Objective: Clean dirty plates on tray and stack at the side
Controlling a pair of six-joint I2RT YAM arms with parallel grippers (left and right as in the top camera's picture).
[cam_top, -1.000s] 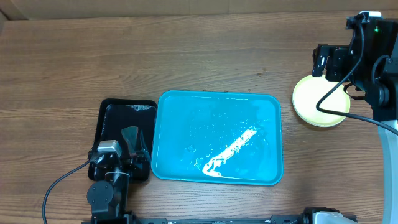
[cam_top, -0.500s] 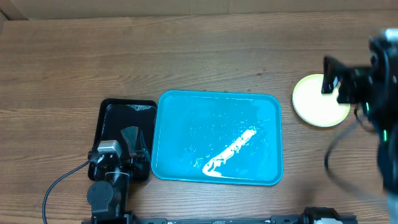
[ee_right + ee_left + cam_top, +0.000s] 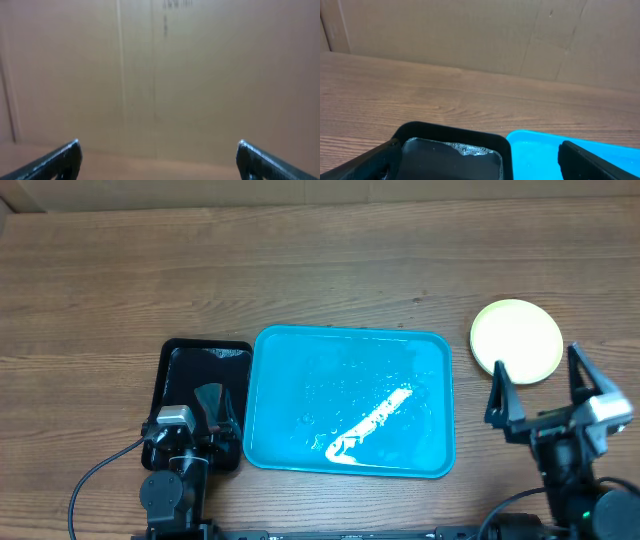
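The big blue tray [image 3: 350, 333] in the middle has no plates on it, only a white glare of light. The plates [image 3: 517, 338] sit far right, off the tray. The right gripper [image 3: 535, 362] has pulled back near, open and empty. The left gripper [image 3: 479, 147] is open too. The job looks done.

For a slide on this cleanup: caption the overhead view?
Blue tray showing only a white glare of light; yellow-green plate on the table to its right, right arm's fingers open beside it.
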